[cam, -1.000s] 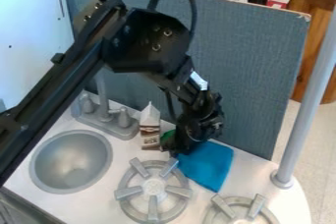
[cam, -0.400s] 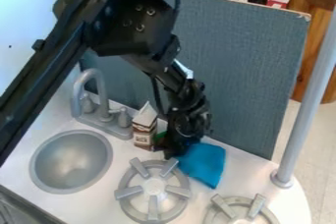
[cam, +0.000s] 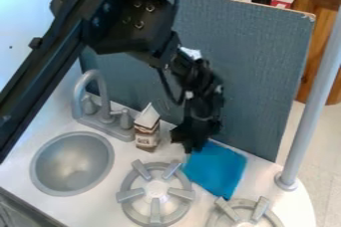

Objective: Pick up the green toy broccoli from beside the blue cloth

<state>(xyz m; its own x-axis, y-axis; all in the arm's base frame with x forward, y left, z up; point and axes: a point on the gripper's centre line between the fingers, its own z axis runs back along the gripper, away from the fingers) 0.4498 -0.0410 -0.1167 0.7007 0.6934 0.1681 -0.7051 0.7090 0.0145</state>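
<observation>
The black gripper (cam: pixel 188 144) hangs low over the counter, right of the carton and at the upper edge of the blue cloth. Its tip overlaps the cloth's top corner; whether it grips the fabric cannot be made out. The blue cloth (cam: pixel 216 170) lies on the counter between the two burners and the grey panel. A brown and white milk carton (cam: pixel 147 132) stands upright beside the faucet base, with a small gap to the gripper.
A round grey sink (cam: pixel 71 164) and curved faucet (cam: pixel 100 91) are at left. One burner (cam: pixel 156 189) is in front of the gripper, another (cam: pixel 243 215) at the lower edge. A grey panel (cam: pixel 266 71) rises behind; a pole (cam: pixel 313 96) stands right.
The gripper first went left, then right, away from the carton. The cloth shifted left, then right, and is more spread out. The carton moved slightly left. A green patch beside the gripper is no longer visible.
</observation>
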